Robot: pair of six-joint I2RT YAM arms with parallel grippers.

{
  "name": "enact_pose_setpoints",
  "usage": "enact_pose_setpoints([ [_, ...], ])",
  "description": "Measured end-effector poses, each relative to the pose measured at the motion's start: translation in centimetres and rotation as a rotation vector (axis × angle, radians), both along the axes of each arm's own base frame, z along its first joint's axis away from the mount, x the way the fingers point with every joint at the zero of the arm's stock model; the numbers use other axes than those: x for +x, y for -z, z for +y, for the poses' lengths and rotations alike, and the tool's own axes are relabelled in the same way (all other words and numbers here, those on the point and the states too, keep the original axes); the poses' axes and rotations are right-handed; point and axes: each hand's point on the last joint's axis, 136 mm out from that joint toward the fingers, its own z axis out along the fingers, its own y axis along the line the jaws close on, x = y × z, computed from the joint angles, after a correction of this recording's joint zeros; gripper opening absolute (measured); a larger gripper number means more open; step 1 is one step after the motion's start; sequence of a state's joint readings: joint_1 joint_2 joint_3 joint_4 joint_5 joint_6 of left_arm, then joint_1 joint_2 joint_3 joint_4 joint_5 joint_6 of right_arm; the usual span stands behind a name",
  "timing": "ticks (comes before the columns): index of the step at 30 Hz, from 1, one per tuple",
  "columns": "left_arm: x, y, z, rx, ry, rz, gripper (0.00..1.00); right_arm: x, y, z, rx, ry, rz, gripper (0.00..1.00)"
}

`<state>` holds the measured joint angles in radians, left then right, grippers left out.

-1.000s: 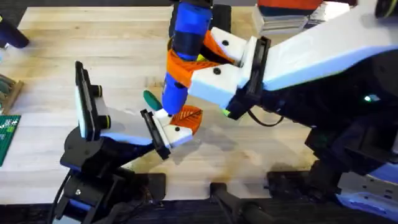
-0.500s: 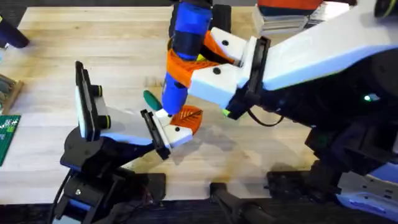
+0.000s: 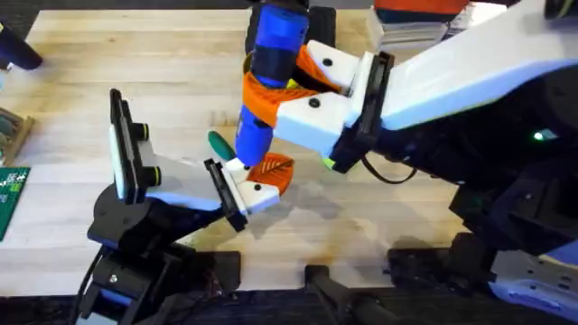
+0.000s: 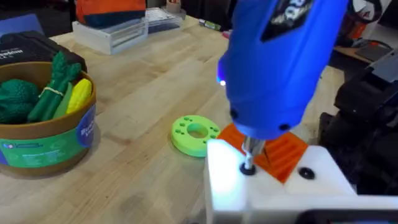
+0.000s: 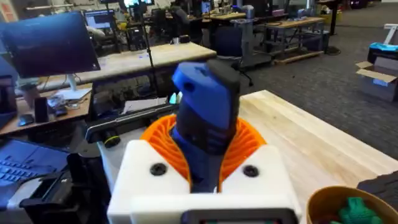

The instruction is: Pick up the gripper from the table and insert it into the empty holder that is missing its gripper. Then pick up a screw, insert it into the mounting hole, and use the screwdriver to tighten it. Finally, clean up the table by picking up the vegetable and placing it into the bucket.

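My right gripper (image 3: 271, 90) (image 5: 202, 155) is shut on the blue screwdriver (image 3: 271, 54) (image 4: 280, 62) (image 5: 205, 118), which it holds upright between its orange pads. The thin bit (image 4: 250, 149) rests on a screw (image 4: 247, 168) in a white gripper body (image 4: 273, 186) with an orange ribbed pad (image 4: 283, 152). That body is at the end of my left arm (image 3: 257, 185). The bucket (image 4: 43, 134) (image 5: 348, 205) holds green and yellow toy items. Beside the screwdriver lies a green shape (image 3: 219, 143), partly hidden. I cannot tell whether it is the vegetable.
A bright green flat ring with holes (image 4: 194, 134) lies on the wood close to the white body. A black case (image 4: 31, 46) stands behind the bucket. A clear box with an orange lid (image 4: 112, 25) (image 3: 420, 18) is at the far edge. A green circuit board (image 3: 9, 199) lies at the left.
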<state>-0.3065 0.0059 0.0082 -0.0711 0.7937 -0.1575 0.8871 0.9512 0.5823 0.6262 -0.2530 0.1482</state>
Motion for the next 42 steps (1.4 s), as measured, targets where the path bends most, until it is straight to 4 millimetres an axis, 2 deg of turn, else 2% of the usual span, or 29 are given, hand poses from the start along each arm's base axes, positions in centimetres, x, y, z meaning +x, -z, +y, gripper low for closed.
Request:
enact_pose_setpoints([
  [20, 0.0, 0.0, 0.0, 0.0, 0.0, -0.001, 0.004, -0.1, -0.4, 0.0, 0.014, -0.003, -0.012, 0.165],
  [23, 0.0, 0.0, 0.0, 0.0, 0.0, -0.001, 0.004, -0.1, -1.3, -0.1, 0.049, -0.004, -0.047, 0.164],
  [27, 0.0, 0.0, 0.0, 0.0, 0.0, -0.001, 0.004, 0.1, -4.0, -1.1, 0.141, 0.019, -0.124, 0.163],
  [31, 0.0, 0.0, 0.0, 0.0, 0.0, -0.001, 0.004, 0.6, -4.4, -1.7, 0.156, 0.04, -0.13, 0.161],
  [35, 0.0, 0.0, 0.0, 0.0, 0.0, -0.001, 0.004, 1.8, -3.4, -2.1, 0.109, 0.077, -0.119, 0.16],
  [36, 0.0, 0.0, 0.0, 0.0, 0.0, -0.001, 0.004, 3.9, -1.3, -2.9, 0.022, 0.143, -0.097, 0.159],
  [40, 0.0, 0.0, 0.0, 0.0, 0.0, -0.001, 0.004, 6.9, 0.9, -5.0, -0.091, 0.267, -0.111, 0.157],
  [42, 0.0, 0.0, 0.0, 0.0, 0.0, -0.001, 0.004, 9.1, 2.9, -6.9, -0.192, 0.375, -0.103, 0.156],
])
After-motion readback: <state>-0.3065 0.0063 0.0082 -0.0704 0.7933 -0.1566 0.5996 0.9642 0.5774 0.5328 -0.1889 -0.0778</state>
